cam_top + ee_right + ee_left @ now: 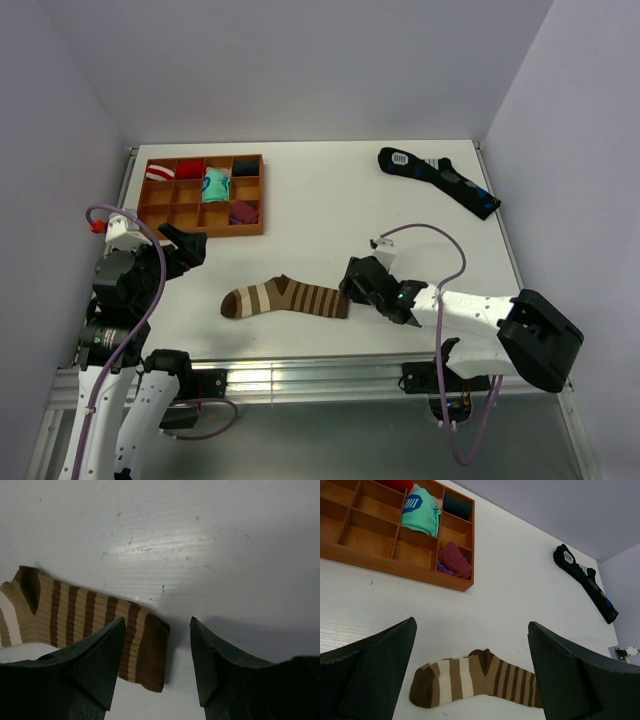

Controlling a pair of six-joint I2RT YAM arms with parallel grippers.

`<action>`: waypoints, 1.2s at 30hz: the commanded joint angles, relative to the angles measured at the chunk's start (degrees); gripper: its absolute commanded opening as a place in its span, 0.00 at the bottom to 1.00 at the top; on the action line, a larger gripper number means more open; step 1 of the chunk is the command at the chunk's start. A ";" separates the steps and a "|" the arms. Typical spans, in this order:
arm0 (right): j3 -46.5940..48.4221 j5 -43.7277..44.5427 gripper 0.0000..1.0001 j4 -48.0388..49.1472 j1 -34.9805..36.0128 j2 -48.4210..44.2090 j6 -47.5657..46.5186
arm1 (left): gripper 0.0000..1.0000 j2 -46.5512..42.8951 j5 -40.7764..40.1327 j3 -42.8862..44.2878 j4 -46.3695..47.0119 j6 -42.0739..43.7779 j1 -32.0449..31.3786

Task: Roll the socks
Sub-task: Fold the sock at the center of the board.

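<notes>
Table surface (330, 200) is smooth and white, so the socks (285, 299) could be pushed along it instead of curled when a roll is started. Small sock bundles are held in the wooden tray (200, 233) at the far left, well apart from the work. The socks are laid flat near the front edge, with the toe to the left and the cuff to the right.

The right gripper (157, 630) is set low at the cuff. Its jaws are apart and not clamped, and the cuff end lies between them, close to one finger. If a grip is taken there, only one layer may be caught and the pair could be separated. The left gripper (190, 245) is held over the table at the left with its jaws wide apart and nothing between them.

A white label (398, 157) with dark bars is carried on the dark sock (450, 182) at the far right. A blue patch with white bars is seen on the teal bundle (420, 510). No writing or brand can be read on either.
</notes>
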 commanded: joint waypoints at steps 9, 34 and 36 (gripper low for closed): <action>1.17 6.88 0.61 -0.61 7.54 4.51 11.33 | 0.99 -0.11 0.32 0.04 1.85 1.24 -0.66; 5.21 14.44 0.41 -9.31 15.54 20.50 23.46 | 1.00 0.85 -0.12 0.13 1.68 1.06 -1.01; 6.17 14.97 0.40 -10.19 15.63 21.56 23.64 | 1.00 1.03 -0.12 0.13 1.68 1.06 -1.19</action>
